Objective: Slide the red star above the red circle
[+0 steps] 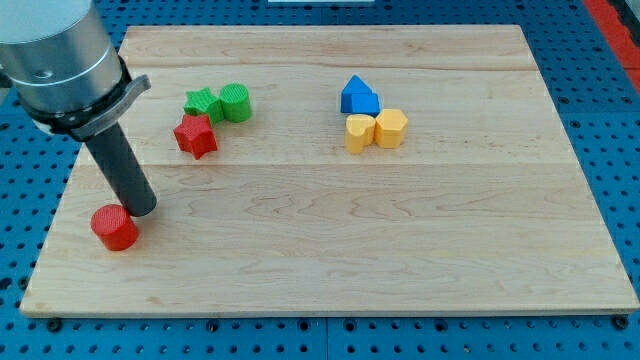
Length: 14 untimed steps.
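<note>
While my tip (143, 210) touches the red circle (115, 228), the red star (196, 135) lies apart.

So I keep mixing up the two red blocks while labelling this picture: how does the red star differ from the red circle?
The red star has points; the red circle is a round, smooth-sided puck. The star sits nearer the view's top, touching the green star; the circle sits alone near the view's bottom left. My tip is right beside the circle, on its upper right, well away from the star. Both are red and lie flat on the wooden board.
</note>
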Available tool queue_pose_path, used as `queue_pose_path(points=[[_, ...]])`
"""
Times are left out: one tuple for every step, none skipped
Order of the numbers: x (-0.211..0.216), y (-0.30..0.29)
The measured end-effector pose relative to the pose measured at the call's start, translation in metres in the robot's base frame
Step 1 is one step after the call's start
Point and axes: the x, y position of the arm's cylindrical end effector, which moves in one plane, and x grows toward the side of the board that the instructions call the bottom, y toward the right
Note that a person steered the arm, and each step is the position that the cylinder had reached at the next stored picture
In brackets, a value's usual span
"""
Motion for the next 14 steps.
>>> queue_pose_path(points=[[0.006, -0.014], [0.006, -0.017], [-0.001, 0.023], [-0.018, 0.098], [-0.068, 0.135], [-0.135, 0.165], [-0.189, 0.168], [-0.205, 0.168], [-0.205, 0.141], [-0.201, 0.080], [-0.201, 0.080], [-0.189, 0.096], [-0.188, 0.097], [-0.184, 0.072]])
